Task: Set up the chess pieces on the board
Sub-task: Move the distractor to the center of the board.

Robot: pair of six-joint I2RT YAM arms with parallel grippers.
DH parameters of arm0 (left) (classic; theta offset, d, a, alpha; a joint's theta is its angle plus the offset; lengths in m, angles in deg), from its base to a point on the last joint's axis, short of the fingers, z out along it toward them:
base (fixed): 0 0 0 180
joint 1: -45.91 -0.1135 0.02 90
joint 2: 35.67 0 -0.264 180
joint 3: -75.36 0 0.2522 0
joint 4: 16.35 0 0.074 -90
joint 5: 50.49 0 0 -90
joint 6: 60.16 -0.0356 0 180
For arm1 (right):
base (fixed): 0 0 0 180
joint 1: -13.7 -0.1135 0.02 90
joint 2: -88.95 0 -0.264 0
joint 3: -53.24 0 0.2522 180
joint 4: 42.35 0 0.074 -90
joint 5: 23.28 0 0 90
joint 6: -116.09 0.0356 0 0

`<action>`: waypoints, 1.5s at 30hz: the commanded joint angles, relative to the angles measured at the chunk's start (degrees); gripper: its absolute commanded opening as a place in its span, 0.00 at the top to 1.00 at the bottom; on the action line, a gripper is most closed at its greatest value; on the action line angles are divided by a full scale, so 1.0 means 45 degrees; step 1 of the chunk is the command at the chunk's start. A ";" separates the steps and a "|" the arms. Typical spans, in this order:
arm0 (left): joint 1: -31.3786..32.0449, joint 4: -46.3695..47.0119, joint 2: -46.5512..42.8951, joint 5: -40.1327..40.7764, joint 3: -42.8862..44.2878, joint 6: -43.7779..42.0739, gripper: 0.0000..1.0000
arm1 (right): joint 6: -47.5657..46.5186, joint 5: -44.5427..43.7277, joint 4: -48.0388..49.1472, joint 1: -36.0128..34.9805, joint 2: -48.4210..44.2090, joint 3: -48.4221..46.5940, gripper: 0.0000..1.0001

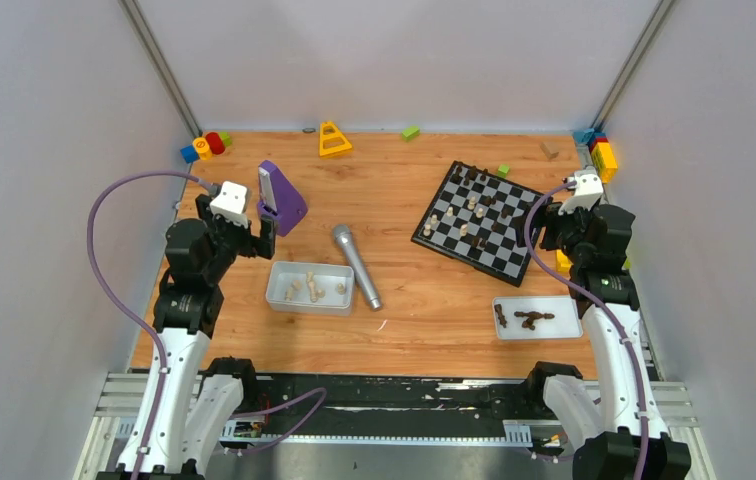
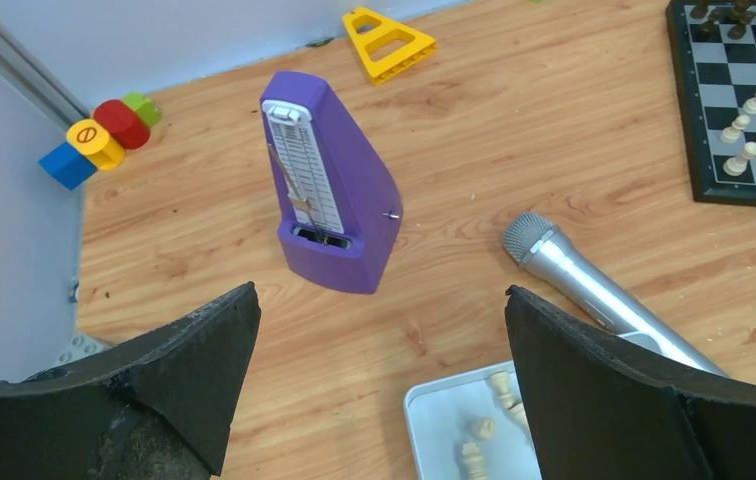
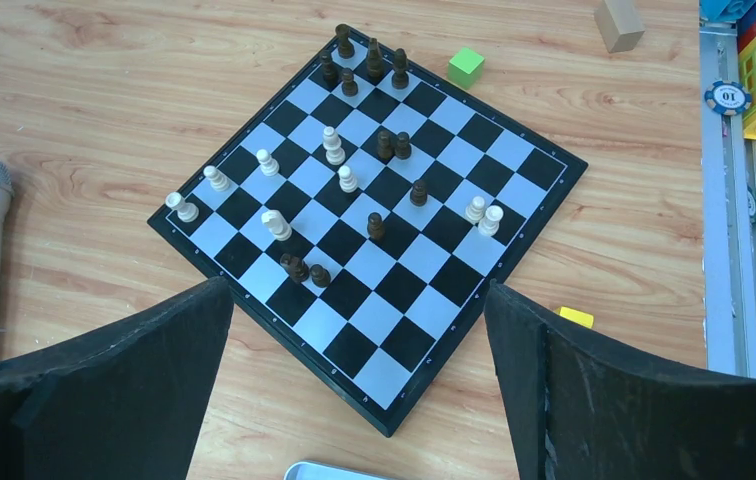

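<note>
The chessboard (image 1: 481, 222) lies turned like a diamond at the right of the table, with several white and dark pieces scattered on its squares (image 3: 374, 190). A white tray (image 1: 310, 288) near the left arm holds several light pieces (image 2: 482, 428). Another tray (image 1: 537, 318) near the right arm holds dark pieces. My left gripper (image 2: 382, 300) hangs open over bare wood between the metronome and the light-piece tray. My right gripper (image 3: 359, 295) is open above the board's right edge. Neither holds anything.
A purple metronome (image 2: 329, 185) stands just beyond the left gripper. A silver microphone (image 1: 356, 266) lies beside the light-piece tray. Toy blocks (image 1: 206, 146), a yellow triangle (image 1: 333, 139) and small cubes (image 3: 466, 66) sit along the back edge; coloured blocks (image 1: 602, 155) are right of the board.
</note>
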State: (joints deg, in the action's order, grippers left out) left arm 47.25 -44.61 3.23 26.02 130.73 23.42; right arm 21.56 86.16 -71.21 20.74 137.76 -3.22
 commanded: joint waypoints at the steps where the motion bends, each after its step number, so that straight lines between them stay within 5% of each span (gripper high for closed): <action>1: -0.0084 0.0145 -0.0040 -0.0626 -0.0005 0.0142 0.00 | 0.0012 0.0203 0.0600 -0.0004 -0.0163 -0.0202 0.00; 10: -0.0084 -0.0365 0.0124 -0.1041 0.0228 -0.0226 0.00 | -0.0066 0.0729 0.0518 -0.0023 -0.0165 -0.0212 0.00; 18: 0.0059 -0.2680 0.0852 -0.4282 0.1541 -0.2645 0.00 | -0.0574 0.2377 0.0030 -0.0023 -0.0168 -0.0156 0.00; 25: 0.2175 -0.3732 0.2313 -0.2548 0.1806 -0.3570 0.00 | -0.1246 0.4269 -0.0395 -0.0386 -0.0121 -0.0021 0.00; 31: 0.2864 -0.3266 0.2415 -0.1895 0.1220 -0.3314 0.00 | -0.1432 0.2308 0.0046 -0.3803 0.1382 -0.0313 0.00; 38: 0.2865 -0.2613 0.1589 -0.0518 0.0550 -0.3443 0.00 | -0.1521 0.0399 0.1036 -0.8695 0.5759 -0.1573 0.06; 45: 0.2680 -0.2415 0.1268 0.0919 0.0421 -0.3397 0.00 | -0.0699 -0.0245 0.1236 -1.1359 0.9891 -0.3449 0.12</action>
State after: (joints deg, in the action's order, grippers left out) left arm 60.02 -58.49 10.09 25.82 132.87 8.89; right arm 16.11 87.53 -68.21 -26.55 177.04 -13.69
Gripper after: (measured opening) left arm 1.000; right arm 0.886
